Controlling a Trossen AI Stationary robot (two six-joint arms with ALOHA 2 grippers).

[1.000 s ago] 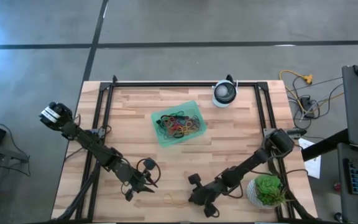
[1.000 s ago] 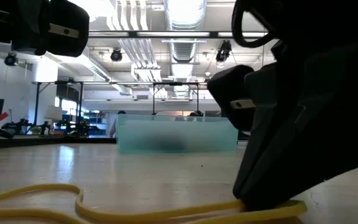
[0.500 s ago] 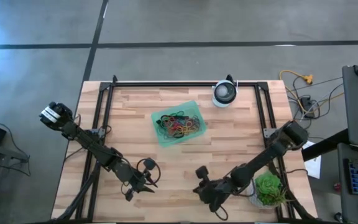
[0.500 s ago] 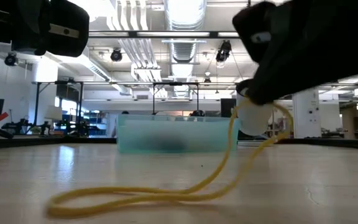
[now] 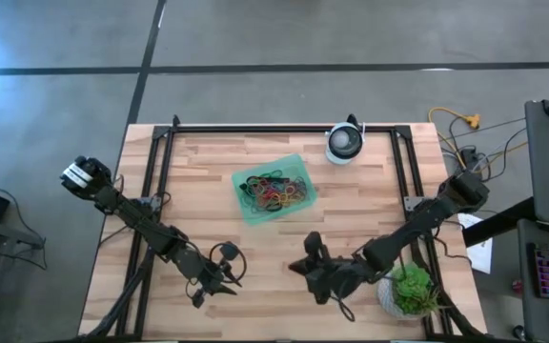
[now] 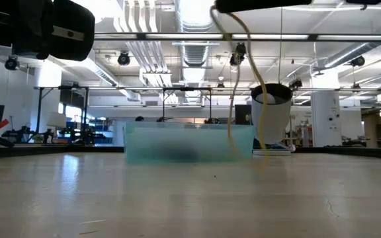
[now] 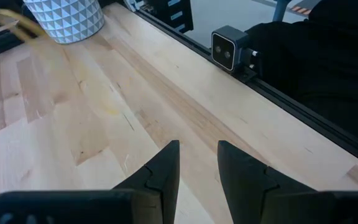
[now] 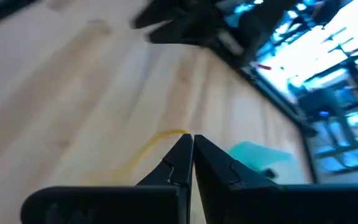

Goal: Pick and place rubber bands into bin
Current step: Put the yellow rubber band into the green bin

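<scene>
Lifted now: right gripper (image 5: 305,268) has risen off the table (image 5: 370,205), pulling the yellow rubber band (image 6: 243,79) clear of the wood; a second ago it lay flat by the near edge. Jaws pinched tight on the band's top, loop dangling below the tips (image 8: 188,155). Left gripper (image 5: 229,270) parked low at near-left, unchanged, jaws narrowly parted (image 7: 197,168), nothing between. Farther back, the bin (image 5: 274,188) sits mid-table, well apart from the held band, with many rubber bands (image 5: 273,191) inside.
</scene>
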